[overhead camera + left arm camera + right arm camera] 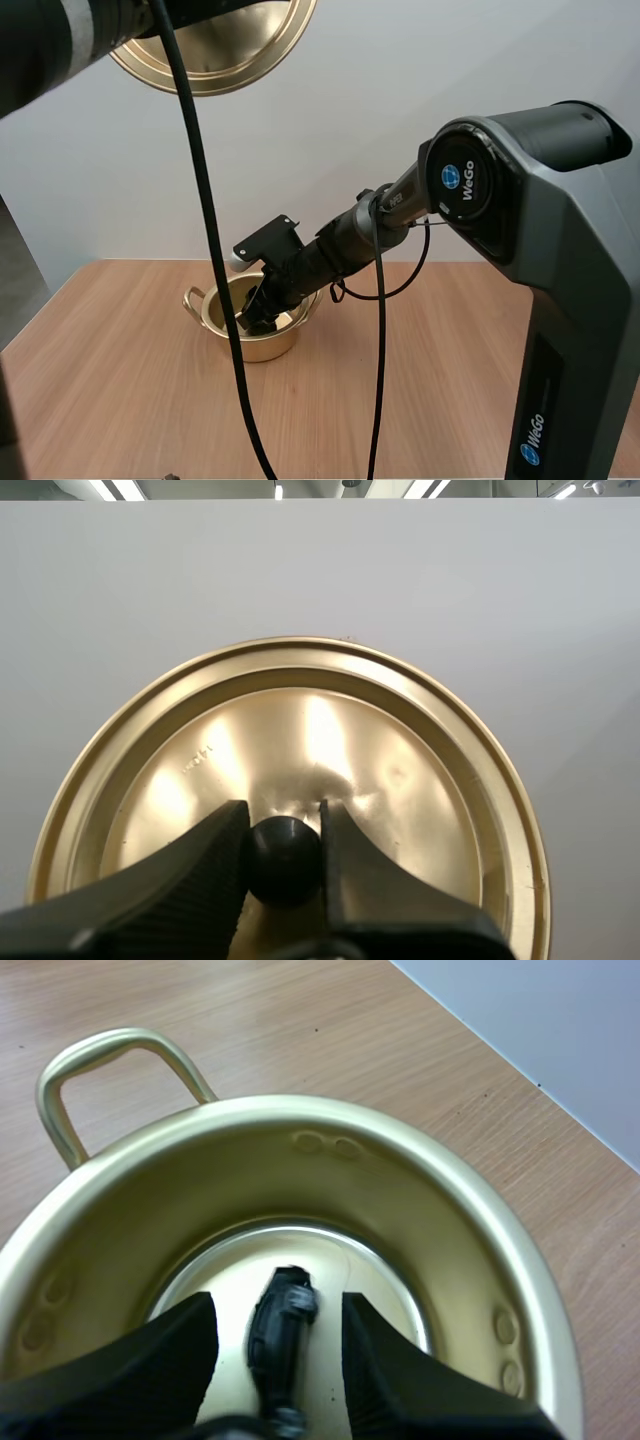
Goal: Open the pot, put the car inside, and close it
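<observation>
Car (281, 1332) is down in the pot (425, 1215), loose between the parted fingers of my right gripper (278, 1306), while my left gripper (283, 816) pinches the lid (300, 730) by its knob (285, 862) up high, so next it's right arm out, lid down!

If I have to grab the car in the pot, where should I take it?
Pinch the car across its narrow sides, coming straight down through the pot's open mouth: its walls block any sideways approach, and the right gripper straddles it.
</observation>
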{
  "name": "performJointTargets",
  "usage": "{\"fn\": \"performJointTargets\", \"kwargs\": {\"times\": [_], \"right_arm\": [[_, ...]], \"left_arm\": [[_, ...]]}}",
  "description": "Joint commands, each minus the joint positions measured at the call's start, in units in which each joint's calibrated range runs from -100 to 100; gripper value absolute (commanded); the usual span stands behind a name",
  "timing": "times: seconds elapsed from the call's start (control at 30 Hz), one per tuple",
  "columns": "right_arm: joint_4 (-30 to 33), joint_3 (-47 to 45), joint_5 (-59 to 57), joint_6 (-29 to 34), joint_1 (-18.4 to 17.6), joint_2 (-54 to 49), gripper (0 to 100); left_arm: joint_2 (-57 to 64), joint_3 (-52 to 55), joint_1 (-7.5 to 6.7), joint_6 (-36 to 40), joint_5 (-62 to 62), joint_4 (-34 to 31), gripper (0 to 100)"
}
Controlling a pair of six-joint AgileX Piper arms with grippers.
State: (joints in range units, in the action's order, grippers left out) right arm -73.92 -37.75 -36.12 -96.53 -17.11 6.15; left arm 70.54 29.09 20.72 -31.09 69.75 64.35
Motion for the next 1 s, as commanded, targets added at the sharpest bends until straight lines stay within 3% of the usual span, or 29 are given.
{"fn": "performJointTargets", "kwargs": {"times": [0.0,0.07,0.17,0.2,0.4,0.53,0.8,0.97], "right_arm": [[0.0,0.0,-0.2,0.0,0.0,-0.9,64],[0.0,0.0,-0.2,0.0,0.0,-2.5,53],[0.0,0.0,1.7,0.0,0.0,-6.4,10],[0.0,0.0,2.9,0.0,0.1,-8.2,0],[0.0,-0.9,8.8,4.2,3.8,-21.2,0],[0.0,-3.0,9.2,7.7,9.3,-30.3,0],[0.0,-10.2,8.4,9.3,20.8,-49.0,0],[0.0,-17.3,8.4,9.3,24.3,-60.8,0]], "left_arm": [[0.0,0.0,-0.04,0.1,-0.1,-0.3,0],[0.0,0.0,-0.04,0.1,-0.1,-0.4,0],[-0.3,0.0,-0.04,0.0,-0.3,-0.6,0],[-0.6,0.0,-0.04,-0.1,-0.3,-0.6,0],[-2.7,0.0,-0.04,-2.8,-0.3,-3.2,0],[-5.3,0.1,-0.04,-5.8,1.5,-4.7,0],[-20.9,0.1,-0.11,-15.8,23.9,0.9,0],[-32.4,0.1,-2.26,-21.2,24.8,-2.0,0]]}}
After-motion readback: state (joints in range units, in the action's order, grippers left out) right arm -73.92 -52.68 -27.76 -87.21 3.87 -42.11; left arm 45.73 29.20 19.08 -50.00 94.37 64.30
